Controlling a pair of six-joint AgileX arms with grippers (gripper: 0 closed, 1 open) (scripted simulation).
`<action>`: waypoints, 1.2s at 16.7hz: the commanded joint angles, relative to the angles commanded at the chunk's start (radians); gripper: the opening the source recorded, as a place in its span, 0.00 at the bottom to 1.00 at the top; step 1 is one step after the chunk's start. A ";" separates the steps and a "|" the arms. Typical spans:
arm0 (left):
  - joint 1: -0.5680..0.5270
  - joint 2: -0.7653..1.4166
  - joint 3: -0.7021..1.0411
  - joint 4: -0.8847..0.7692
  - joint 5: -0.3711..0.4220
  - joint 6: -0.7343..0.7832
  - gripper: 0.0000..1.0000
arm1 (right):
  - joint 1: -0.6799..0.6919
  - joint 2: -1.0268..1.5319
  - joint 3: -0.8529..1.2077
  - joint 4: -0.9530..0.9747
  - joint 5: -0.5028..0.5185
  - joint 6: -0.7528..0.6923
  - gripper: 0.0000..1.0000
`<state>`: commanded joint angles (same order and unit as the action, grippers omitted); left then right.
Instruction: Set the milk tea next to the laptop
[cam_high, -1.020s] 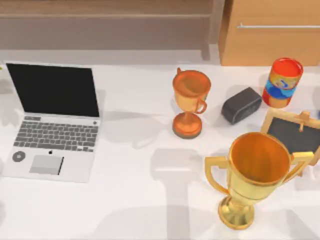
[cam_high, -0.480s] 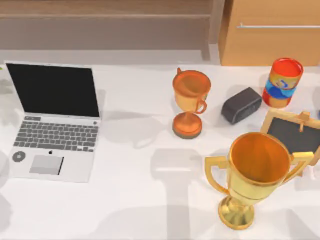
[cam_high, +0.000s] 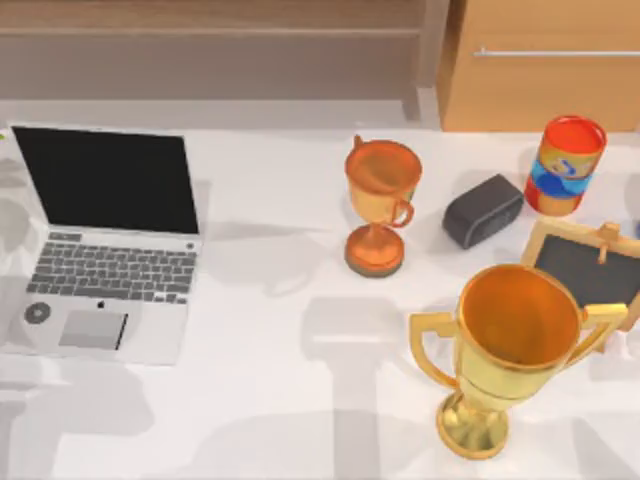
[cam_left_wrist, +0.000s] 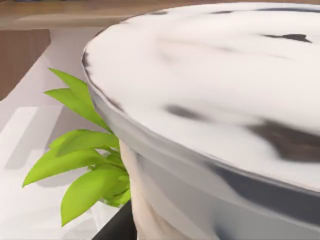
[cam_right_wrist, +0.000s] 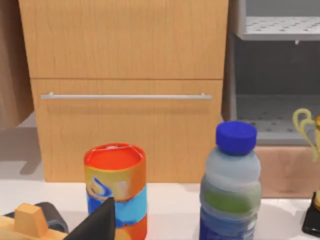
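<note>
White tabletop (cam_high: 300, 400) under wood cabinets; the milk tea (cam_left_wrist: 215, 100) sits right up against the left wrist camera beside a leafy green plant (cam_left_wrist: 85, 165), and whether the left pincer is gripping it I cannot tell. Laptop (cam_high: 105, 245) lies open at far left. Risk: the cup, carried in, clips the upright screen or lands on the keyboard rather than beside it.

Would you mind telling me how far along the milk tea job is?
Done: unclear. In hand: the milk tea sits very close to the left wrist camera, beside green leaves. Left: no cup stands beside the laptop in the top view yet.
</note>
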<state>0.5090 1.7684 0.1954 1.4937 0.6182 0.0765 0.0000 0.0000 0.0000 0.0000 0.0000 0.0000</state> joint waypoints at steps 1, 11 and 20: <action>-0.065 -0.012 -0.014 -0.006 -0.057 -0.009 0.00 | 0.000 0.000 0.000 0.000 0.000 0.000 1.00; -0.796 -0.043 0.046 -0.135 -0.767 -0.099 0.00 | 0.000 0.000 0.000 0.000 0.000 0.000 1.00; -1.293 0.027 0.244 -0.272 -1.331 -0.159 0.00 | 0.000 0.000 0.000 0.000 0.000 0.000 1.00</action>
<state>-0.7839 1.7951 0.4398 1.2216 -0.7131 -0.0828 0.0000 0.0000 0.0000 0.0000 0.0000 0.0000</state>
